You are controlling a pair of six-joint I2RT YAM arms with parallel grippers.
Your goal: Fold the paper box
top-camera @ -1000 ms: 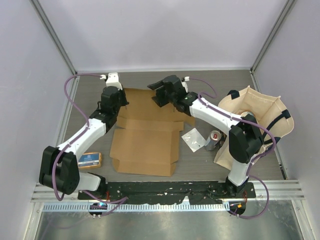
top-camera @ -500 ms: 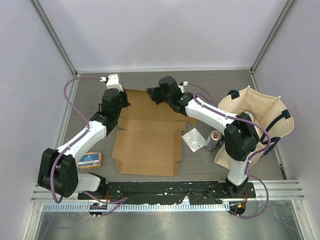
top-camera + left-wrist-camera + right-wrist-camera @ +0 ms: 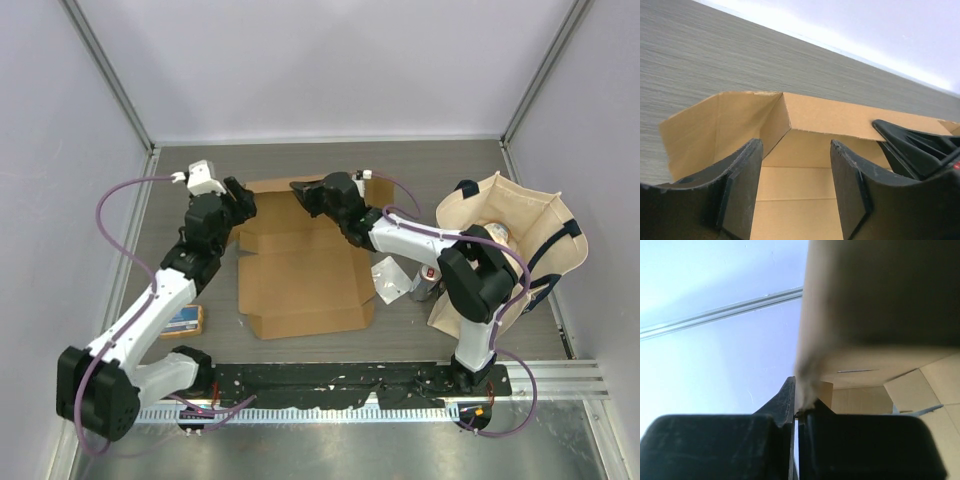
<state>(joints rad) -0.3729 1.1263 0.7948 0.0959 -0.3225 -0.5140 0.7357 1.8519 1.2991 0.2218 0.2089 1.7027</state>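
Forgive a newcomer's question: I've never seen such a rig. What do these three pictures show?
Two robot arms with two-finger grippers stand at the near edge of a table. One picture looks down from above; the other two come from wrist cameras. On the table: the paper box, brown cardboard partly folded, a beige tote bag and a small orange-and-blue packet. The right gripper pinches the box's rear flap; the left gripper is open beside its left rear corner, holding nothing.
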